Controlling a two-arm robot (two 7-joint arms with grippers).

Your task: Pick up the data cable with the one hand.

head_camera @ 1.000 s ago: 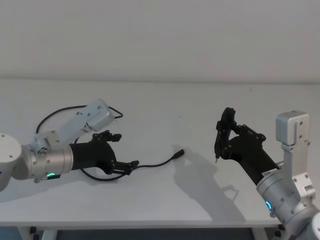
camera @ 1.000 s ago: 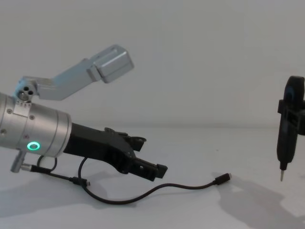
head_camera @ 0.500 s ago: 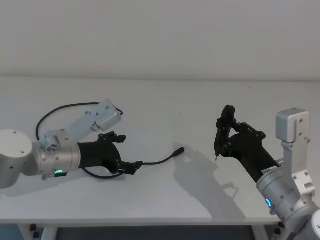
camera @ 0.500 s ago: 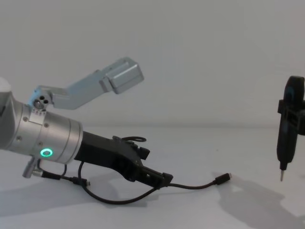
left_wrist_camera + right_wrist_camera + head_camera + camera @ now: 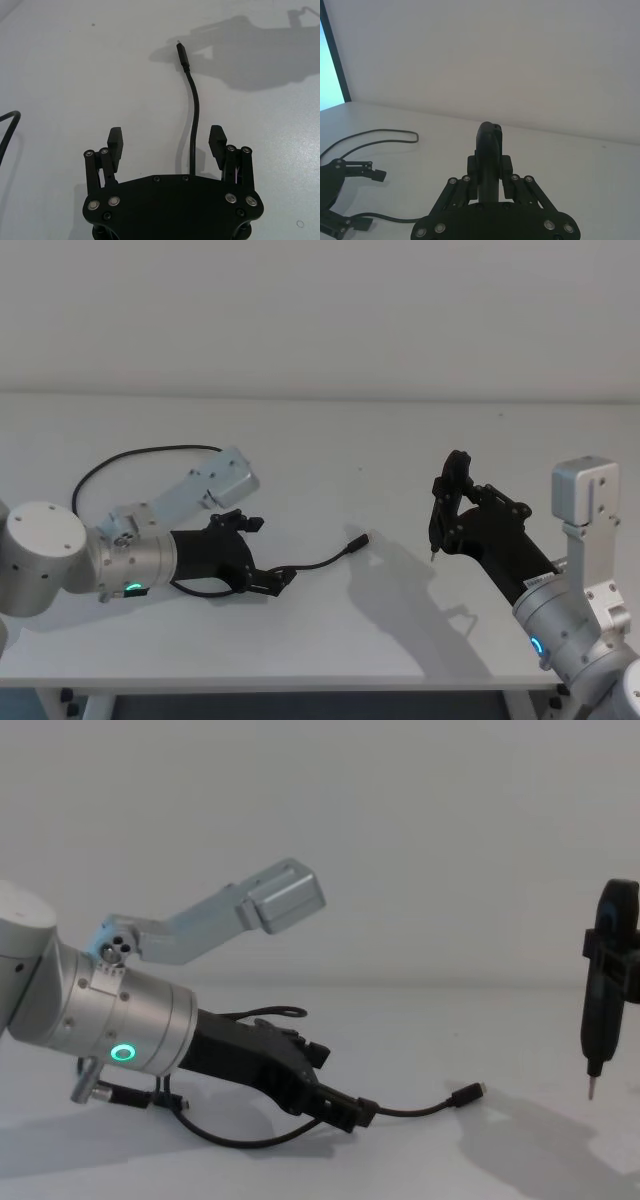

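The left hand (image 5: 270, 552) sits low over the left half of the tabletop (image 5: 330, 640). It is released, with its two black angular fingers (image 5: 116, 142) spread wide. The data cable (image 5: 195, 115) runs between them, nearer one finger than the other. Whether either finger actually touches the cord is hard to judge. Behind the hand is a thick silver wrist (image 5: 135, 1015) with a glowing green ring (image 5: 123, 1053) and a grey box (image 5: 285, 898) on a bracket above it.

The tabletop is a plain, matt, pale grey surface. Its far edge meets a bare, light wall (image 5: 320, 310). A soft shadow (image 5: 400, 585) of the right arm falls across the middle of the tabletop, toward the front edge.

The data cable is thin, black and limp. One small dark plug (image 5: 357, 540) lies flat near the middle of the tabletop. From there the cord curves gently toward the left hand, passes between the fingers and loops under the wrist. It then sweeps out in a wide arc toward the far left of the tabletop. Its other end is on the tabletop just below the wrist.

The right hand (image 5: 445, 505) holds a slim, dark tool with a small pointed tip, and it hangs above the right half of the tabletop, well apart from the cable. It is closed around the tool.
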